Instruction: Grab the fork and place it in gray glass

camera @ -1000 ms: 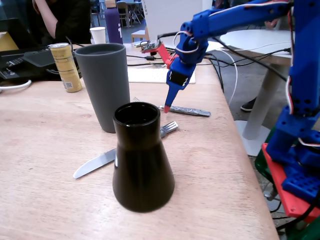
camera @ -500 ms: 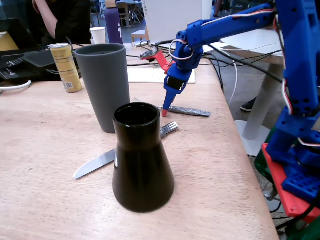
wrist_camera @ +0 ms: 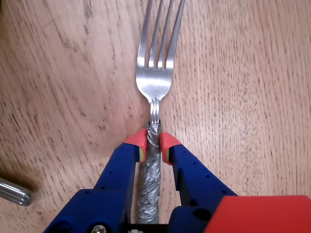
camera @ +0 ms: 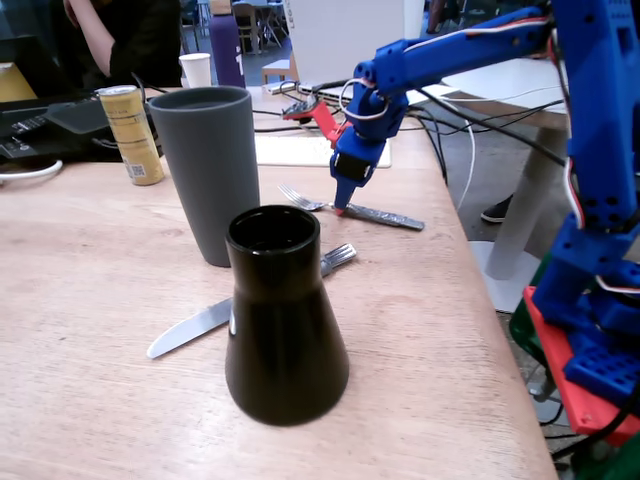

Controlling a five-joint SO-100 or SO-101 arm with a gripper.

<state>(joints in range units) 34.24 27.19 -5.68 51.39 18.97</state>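
1. Desk: pale wood grain, carries every item below.
2. Black vase: glossy, flared base, nearest the fixed camera; not part of the job.
3. Gray glass: tall matte tumbler, upright behind the vase, mouth open, well left of the tool in the fixed view.
4. Tool: blue fingers with red tips, closed narrow on the fork's wrapped handle, tips at desk level.
5. Knife: flat on the desk, partly hidden by the vase.
6. Fork: lies on the desk right of the glass, tines pointing toward it. Judged light, stiff, slick on bare metal; the wrapped handle just below the neck gives the surest hold.
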